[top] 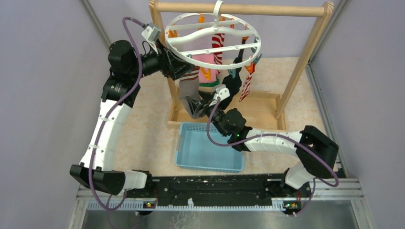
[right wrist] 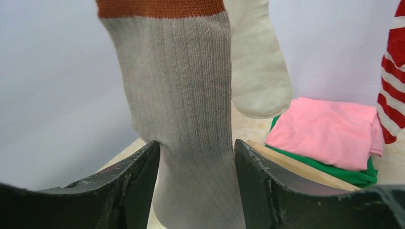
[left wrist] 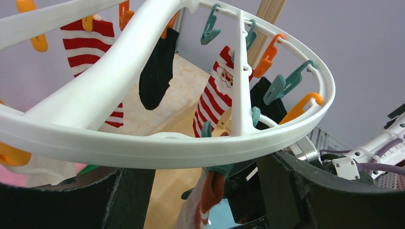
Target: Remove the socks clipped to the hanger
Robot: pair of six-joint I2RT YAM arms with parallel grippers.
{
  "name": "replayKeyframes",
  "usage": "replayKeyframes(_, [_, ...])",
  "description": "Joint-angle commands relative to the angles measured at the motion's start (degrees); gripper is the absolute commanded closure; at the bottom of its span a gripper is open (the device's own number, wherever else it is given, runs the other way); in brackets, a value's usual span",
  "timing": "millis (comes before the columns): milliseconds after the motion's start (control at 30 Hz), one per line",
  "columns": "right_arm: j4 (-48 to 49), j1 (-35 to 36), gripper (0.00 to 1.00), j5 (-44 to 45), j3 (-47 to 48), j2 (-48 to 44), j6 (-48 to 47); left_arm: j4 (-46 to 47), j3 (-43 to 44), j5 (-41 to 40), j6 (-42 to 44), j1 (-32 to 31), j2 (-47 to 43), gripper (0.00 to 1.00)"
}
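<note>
— Hands first: how do they stand?

— Your right hand [right wrist: 196, 152] is closing on the grey ribbed sock with the brown cuff band [right wrist: 184, 90]. Both fingers are at its sides below the cuff. Your left hand [left wrist: 205, 167] has its fingers spread wide, and the rim of the white plastic ring hanger [left wrist: 143, 145] crosses just above the gap between them.

— Where does that sock hang?

— You see it straight down from a teal clip [left wrist: 220, 169] on the rim nearest you. The hanger hooks over the top bar of the light wooden rack [top: 239, 8].

— What else is clipped?

— You have a red-and-white striped sock [left wrist: 210, 102] and a black sock [left wrist: 155, 76] under the ring, and a white sock [right wrist: 258, 62] just behind the grey one.

— And below?

— A folded pink-and-green cloth [right wrist: 329, 133] lies behind the rack's base. A light-blue plastic basket [top: 205, 150] sits on the desk [top: 143, 129] just in front of the rack, beside your right arm.
</note>
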Motion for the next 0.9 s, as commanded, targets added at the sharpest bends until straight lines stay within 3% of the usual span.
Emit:
replayKeyframes(0, [2.7,0.6,0.42,-2.4,2.8,0.6,1.1,1.3,1.6,-1.9,-2.5,-0.3,0.4,0.22])
replayKeyframes(533, [1.5,0.6,0.48,-3.3,1.8,0.5,3.7,7.1,2.0,1.7,-8.4,-0.4,0.2,0.42])
replayKeyframes(600, [1.4,0.6,0.48,-3.2,1.6,0.5,3.7,7.8,1.3,1.6,-8.6,-0.4,-0.4,0.39])
replayKeyframes(733, [1.1,0.6,0.48,-2.9,1.7,0.3,3.7,7.5,0.8,1.2,-8.1,-0.4,-1.2,0.24])
replayKeyframes(867, [1.1,0.6,0.48,-2.6,1.6,0.0,3.7,7.4,-0.4,0.8,-7.5,-0.4,-2.3,0.21])
